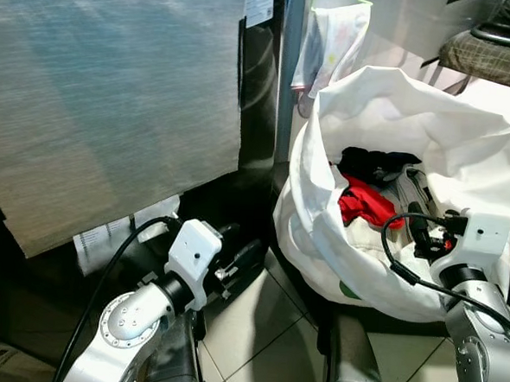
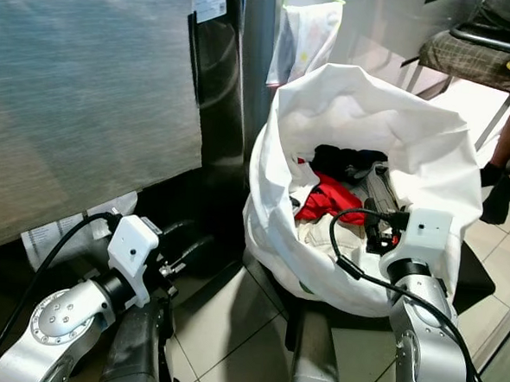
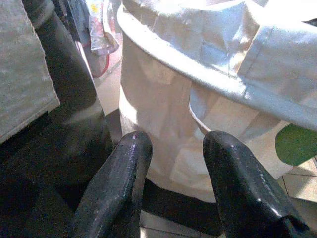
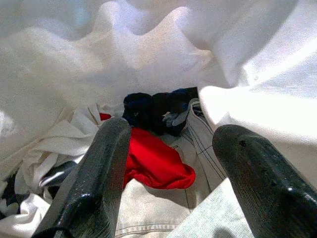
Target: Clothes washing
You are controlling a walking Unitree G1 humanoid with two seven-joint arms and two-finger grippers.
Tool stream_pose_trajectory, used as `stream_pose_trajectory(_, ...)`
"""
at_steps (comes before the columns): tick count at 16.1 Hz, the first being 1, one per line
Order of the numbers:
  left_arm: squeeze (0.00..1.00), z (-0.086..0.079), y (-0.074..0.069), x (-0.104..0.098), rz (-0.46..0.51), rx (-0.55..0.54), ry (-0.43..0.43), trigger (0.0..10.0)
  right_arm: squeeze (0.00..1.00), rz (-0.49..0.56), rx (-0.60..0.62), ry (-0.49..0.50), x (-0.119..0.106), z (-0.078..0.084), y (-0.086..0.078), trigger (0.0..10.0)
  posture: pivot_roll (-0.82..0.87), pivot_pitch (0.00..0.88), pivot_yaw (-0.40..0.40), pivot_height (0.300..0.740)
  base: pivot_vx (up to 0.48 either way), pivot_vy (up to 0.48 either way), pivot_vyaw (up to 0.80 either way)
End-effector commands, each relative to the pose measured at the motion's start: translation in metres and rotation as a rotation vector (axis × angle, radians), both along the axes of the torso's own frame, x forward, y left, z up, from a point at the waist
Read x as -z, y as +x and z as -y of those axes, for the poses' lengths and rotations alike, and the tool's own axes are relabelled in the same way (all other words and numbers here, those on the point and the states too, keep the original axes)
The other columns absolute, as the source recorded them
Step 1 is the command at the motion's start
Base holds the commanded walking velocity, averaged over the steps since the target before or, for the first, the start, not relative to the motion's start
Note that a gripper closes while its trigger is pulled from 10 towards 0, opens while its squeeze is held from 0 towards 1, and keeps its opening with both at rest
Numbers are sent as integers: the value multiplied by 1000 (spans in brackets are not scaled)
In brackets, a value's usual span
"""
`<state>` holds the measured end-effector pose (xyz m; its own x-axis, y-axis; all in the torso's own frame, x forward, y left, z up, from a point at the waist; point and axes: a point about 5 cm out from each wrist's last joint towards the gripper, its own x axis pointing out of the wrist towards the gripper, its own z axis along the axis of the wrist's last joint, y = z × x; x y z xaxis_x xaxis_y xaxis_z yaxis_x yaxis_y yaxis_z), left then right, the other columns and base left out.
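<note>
Two grippers frame a white laundry bag (image 1: 465,160) standing upright on a black base above the tiled floor (image 1: 256,321), its mouth gaping upward and its rim folded over, long axis running floor to ceiling. Inside lies a jumble of clothes: a red garment (image 4: 156,163) near the middle, a dark garment (image 4: 153,109) behind it, pale checked fabric (image 4: 205,144) to one side and white cloth (image 4: 59,144) to the other. The right gripper (image 4: 168,173) hangs just above the bag's opening, its two black fingers (image 4: 94,188) spread wide and holding nothing, the red garment seen between them. The left gripper (image 3: 173,183) sits low beside the bag's outer wall, near the dark base of a grey panel (image 1: 104,104), its fingers (image 3: 121,183) also parted and empty. Much of the load is buried under the bag's folds, and how deep the pile goes cannot be told. A patterned cloth (image 1: 333,40) hangs behind the bag, partly cut off by it. At the far right a chair (image 2: 471,48) and a person's leg (image 2: 508,163) run out of the picture at its edge.
</note>
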<state>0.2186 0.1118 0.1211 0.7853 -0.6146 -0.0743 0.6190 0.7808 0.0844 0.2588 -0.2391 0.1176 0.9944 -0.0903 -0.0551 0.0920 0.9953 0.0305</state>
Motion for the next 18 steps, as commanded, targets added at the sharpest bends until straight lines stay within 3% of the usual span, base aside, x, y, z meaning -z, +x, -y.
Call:
stream_pose_trajectory(1, 0, -3, 2, -10, 44, -3, -20, 10000, 0, 38, 5, 35, -9, -2, 0, 10000, -36, 64, 74, 538, 0, 0, 0)
stream_pose_trajectory(5, 0, -2, 0, -15, 62, 26, -47, 10000, 0, 24, -20, 54, -5, -10, -4, 10000, -36, 64, 76, 538, 203, 0, -678)
stream_pose_trajectory(10, 0, -3, 0, -15, 53, 34, -55, 10000, 0, -3, -89, 49, -3, -21, -5, 10000, -35, 63, 80, 538, 277, 0, 0)
stream_pose_trajectory(18, 0, -5, 2, -15, 51, 35, -54, 10000, 0, 0, -134, 57, -7, -26, -2, 10000, -33, 48, 83, 538, 292, 0, 0)
